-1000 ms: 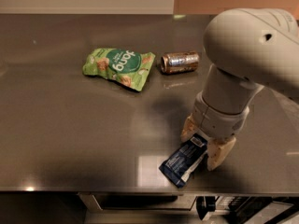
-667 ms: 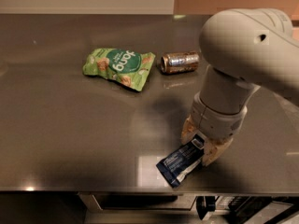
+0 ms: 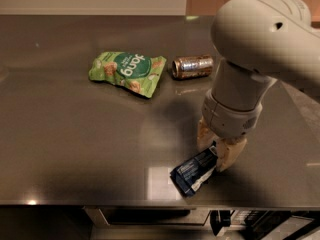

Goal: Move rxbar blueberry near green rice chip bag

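The rxbar blueberry (image 3: pixel 191 173), a dark navy wrapper with a light panel, is near the table's front edge, right of centre. My gripper (image 3: pixel 216 153) points down over its upper right end, with the tan fingers (image 3: pixel 203 135) on either side of it and closed on the bar. The green rice chip bag (image 3: pixel 128 72) lies flat at the back left of centre, well away from the bar and the gripper.
A brownish metallic drink can (image 3: pixel 192 66) lies on its side just right of the chip bag. The steel table's front edge (image 3: pixel 100 202) runs close below the bar. My large white arm (image 3: pixel 260 39) covers the right part of the table.
The gripper has closed, and the bar is still in about the same place near the front edge. The chip bag and the can have not moved.
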### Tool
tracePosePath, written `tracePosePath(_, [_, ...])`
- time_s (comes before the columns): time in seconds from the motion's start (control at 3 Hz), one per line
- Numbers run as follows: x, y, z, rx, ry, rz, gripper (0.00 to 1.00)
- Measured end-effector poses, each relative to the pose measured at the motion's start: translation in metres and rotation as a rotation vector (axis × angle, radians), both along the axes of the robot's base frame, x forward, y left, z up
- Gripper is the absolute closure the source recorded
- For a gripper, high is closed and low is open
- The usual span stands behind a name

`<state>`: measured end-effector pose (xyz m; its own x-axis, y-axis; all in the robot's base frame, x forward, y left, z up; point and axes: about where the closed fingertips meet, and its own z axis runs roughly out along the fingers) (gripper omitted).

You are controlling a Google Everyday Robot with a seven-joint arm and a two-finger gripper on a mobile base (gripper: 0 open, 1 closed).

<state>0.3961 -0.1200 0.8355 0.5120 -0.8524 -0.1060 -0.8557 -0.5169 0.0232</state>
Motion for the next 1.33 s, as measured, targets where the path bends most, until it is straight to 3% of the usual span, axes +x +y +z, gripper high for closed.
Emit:
tracePosePath(0.67, [0.059, 0.023, 0.037, 0.099, -0.023, -0.238, 1.0])
tracePosePath(1.0, [0.088, 0.049, 0.052, 0.165, -0.043, -0.353, 1.0])
tracePosePath(1.33, [0.109, 0.081, 0.055, 0.211, -0.057, -0.43, 1.0])
